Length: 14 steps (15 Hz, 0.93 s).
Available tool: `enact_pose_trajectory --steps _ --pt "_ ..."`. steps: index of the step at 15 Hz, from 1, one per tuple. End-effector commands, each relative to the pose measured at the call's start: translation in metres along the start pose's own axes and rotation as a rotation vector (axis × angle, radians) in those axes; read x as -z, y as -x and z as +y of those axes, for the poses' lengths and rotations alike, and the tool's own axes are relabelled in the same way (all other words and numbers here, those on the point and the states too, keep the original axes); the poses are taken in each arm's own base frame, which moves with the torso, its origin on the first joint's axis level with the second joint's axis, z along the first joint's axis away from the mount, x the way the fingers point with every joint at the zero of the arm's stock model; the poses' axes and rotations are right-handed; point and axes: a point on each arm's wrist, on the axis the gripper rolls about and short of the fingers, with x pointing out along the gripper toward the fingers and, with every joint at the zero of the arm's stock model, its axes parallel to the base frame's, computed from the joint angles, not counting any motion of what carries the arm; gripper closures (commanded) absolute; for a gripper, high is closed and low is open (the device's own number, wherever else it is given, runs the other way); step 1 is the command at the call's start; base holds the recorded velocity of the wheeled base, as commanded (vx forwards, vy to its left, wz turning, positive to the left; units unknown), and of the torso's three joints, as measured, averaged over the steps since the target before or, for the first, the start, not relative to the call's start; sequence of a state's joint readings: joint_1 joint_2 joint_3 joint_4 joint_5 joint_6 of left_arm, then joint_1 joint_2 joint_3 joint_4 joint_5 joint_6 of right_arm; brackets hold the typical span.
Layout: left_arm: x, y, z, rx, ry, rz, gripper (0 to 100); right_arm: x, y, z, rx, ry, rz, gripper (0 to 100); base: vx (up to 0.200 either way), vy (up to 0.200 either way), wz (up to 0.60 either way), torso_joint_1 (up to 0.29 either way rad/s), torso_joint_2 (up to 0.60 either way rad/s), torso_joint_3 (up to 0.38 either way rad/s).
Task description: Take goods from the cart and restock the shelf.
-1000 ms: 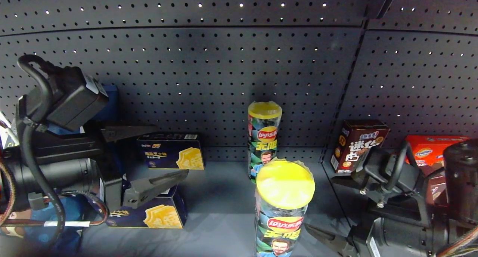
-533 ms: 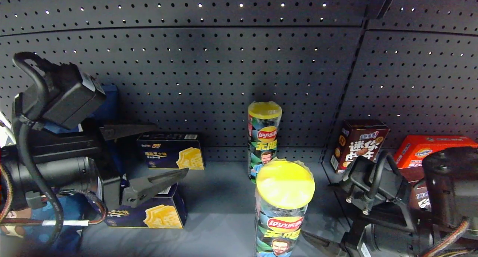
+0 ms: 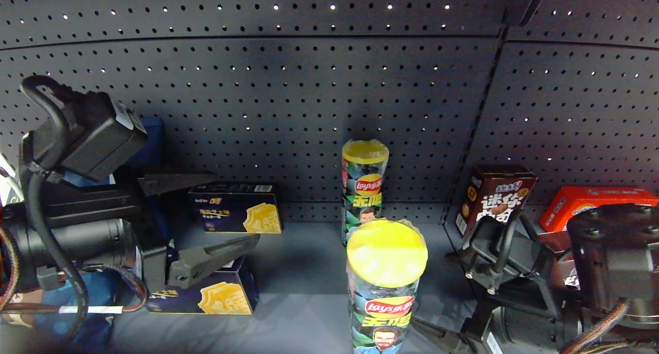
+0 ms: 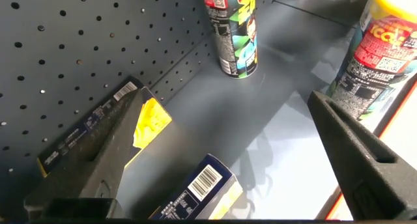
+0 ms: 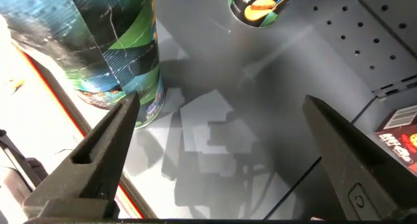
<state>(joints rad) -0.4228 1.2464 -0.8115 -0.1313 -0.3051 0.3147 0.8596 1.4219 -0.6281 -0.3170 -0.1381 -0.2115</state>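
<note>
As seen from the head view, two cans upright on the shelf [image 3: 304,271], one straight behind the other. Front can [image 3: 386,287] near the shelf's front edge, yellow lid up; rear can [image 3: 364,187] close to the pegboard [image 3: 288,102], just apart from the front one.

Left gripper [image 3: 236,207]: gaping wide, gripping nothing, held level over the shelf's left part. Lower finger above the near box [image 3: 216,295], upper finger pointing toward the far box [image 3: 237,210]. Both boxes navy, lying flat, apart from each other. From the left wrist, same gripper [image 4: 225,97] spread wide over bare shelf, well left of both cans.

Right gripper [image 5: 218,110]: likewise spread wide and holding nothing, low at the shelf's front, right of the front can. One finger just beside that can's base, the can outside the gap; touching or not, cannot tell.

Brown box [image 3: 491,197] upright at the back, right of the cans. Orange box [image 3: 592,205] farther right, partly hidden behind the right arm.
</note>
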Motion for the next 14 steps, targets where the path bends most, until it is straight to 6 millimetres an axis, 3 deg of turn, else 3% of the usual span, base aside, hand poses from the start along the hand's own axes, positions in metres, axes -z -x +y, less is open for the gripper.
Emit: enact_pose_trajectory --steps 1,14 --pt "0.0001 -0.0002 0.0002 -0.002 0.001 0.001 0 0.0016 -0.0027 0.002 -0.008 0.006 0.012 0 0.0 0.0 0.0 0.0 0.0 0.0" --pt "0.003 -0.0007 -0.0006 0.002 0.004 0.01 0 0.0031 -0.0084 0.0072 -0.026 0.016 0.021 0 0.0 0.0 0.0 0.0 0.0 0.0"
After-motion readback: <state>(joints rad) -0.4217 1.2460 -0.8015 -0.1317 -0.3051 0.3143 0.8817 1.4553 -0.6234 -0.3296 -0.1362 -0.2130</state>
